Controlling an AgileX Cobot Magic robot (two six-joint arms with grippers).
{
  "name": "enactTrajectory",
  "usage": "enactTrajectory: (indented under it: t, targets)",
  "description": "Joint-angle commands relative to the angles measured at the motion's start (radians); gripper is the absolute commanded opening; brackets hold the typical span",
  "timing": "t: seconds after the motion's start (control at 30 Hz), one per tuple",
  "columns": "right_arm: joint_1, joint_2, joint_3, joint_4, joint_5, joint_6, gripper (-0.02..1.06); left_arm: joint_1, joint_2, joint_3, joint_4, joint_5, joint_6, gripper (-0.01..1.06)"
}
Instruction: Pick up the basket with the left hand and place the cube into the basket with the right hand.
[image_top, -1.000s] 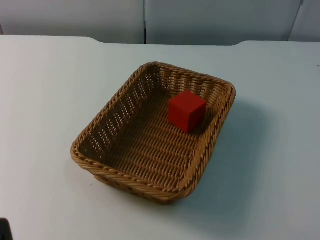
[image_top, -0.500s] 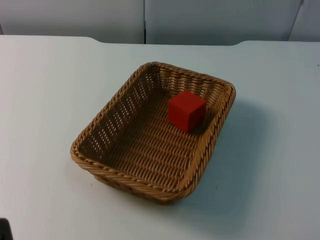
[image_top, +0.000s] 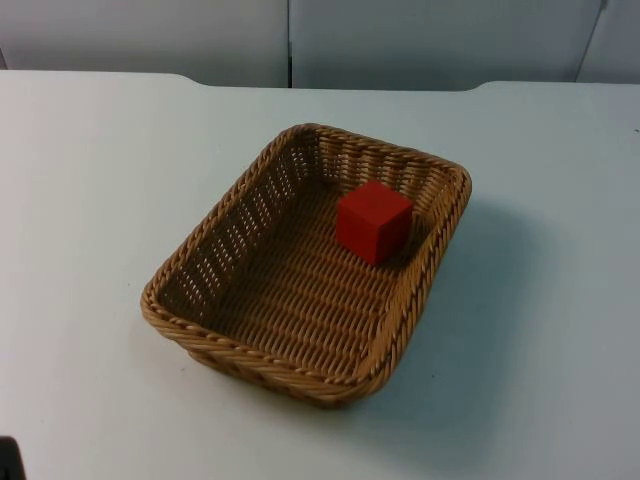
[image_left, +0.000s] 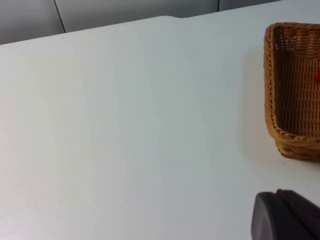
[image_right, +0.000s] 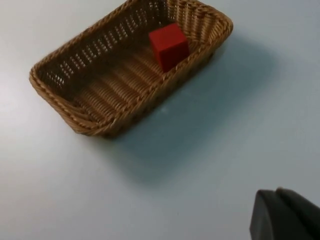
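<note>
A black fingertip of the left gripper (image_left: 287, 215) hangs over bare white table top (image_top: 90, 200), well apart from the basket (image_top: 215, 345); whether its fingers are apart or together cannot be told. The right gripper (image_right: 285, 215) likewise shows a single black fingertip above the table, clear of the basket, its opening impossible to judge. Neither gripper touches anything. The brown wicker basket sits flat on the table near the middle, set at an angle to the table's edges, its near corner toward the front edge. Inside it, the red cube (image_top: 373, 221) rests on the woven floor, close to the basket's far right wall and far corner. Beyond, the table top ends at the grey partition wall (image_top: 420, 40).
</note>
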Motion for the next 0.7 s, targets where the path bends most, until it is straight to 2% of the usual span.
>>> enactTrajectory:
  t: [0.0,0.1,0.23,0.67]
  targets:
    - [-0.003,-0.004,-0.004,-0.022,0.059,-0.033,0.0,0.0,-0.004,0.002,-0.008,-0.002,-0.007,0.0]
    - [-0.003,-0.006,-0.004,-0.054,0.116,-0.043,0.0,0.0,-0.004,0.002,-0.008,-0.002,-0.007,0.0]
    - [-0.003,-0.01,-0.004,-0.052,0.11,-0.046,0.0,0.0,-0.004,0.002,-0.008,-0.002,-0.007,0.0]
    - [-0.016,-0.034,-0.004,-0.061,0.021,-0.046,0.0,0.0,-0.004,0.002,-0.008,-0.002,-0.007,0.0]
